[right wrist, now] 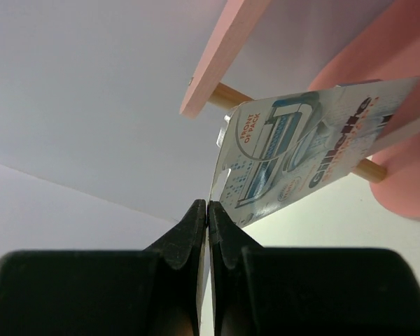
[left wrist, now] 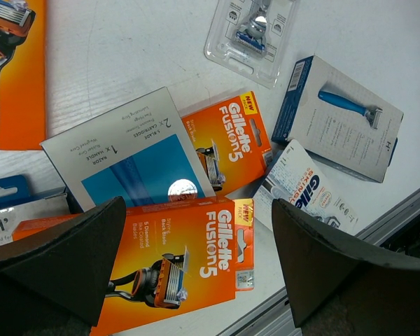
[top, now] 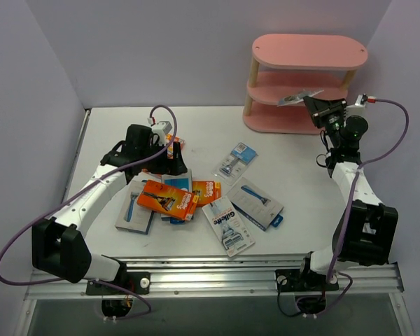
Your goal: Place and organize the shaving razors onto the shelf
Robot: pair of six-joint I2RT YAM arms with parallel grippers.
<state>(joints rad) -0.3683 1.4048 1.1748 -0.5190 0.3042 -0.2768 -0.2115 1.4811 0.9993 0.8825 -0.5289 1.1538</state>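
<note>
The right arm [top: 346,175] stretches forward and up toward the 3-tier pink shelf [top: 308,52], its wrist level with the middle board. The right fingers [right wrist: 192,234] are pressed together on the near edge of 1 white-blue Gillette blister card [right wrist: 315,157]; the card juts out tilted, with its printed razor face toward the wrist camera. Its far end reaches the middle tier, though I cannot tell whether it rests on the board.

The left arm [top: 91,192] bends in from the near left and hangs its wrist over the heap of packs on the worktop [top: 294,147]. The left fingers [left wrist: 70,259] stand wide apart and hold nothing, above an orange Fusion5 box [left wrist: 189,259]. Just beyond lies a grey-blue box back [left wrist: 126,161], overlapping a 2nd orange box [left wrist: 227,136]. To the right sit a white Gillette card [left wrist: 304,189], a blue-edged box picturing a razor [left wrist: 343,119] and a clear blister pack [left wrist: 252,31]; all lie flat on the worktop, well apart from the shelf.
</note>
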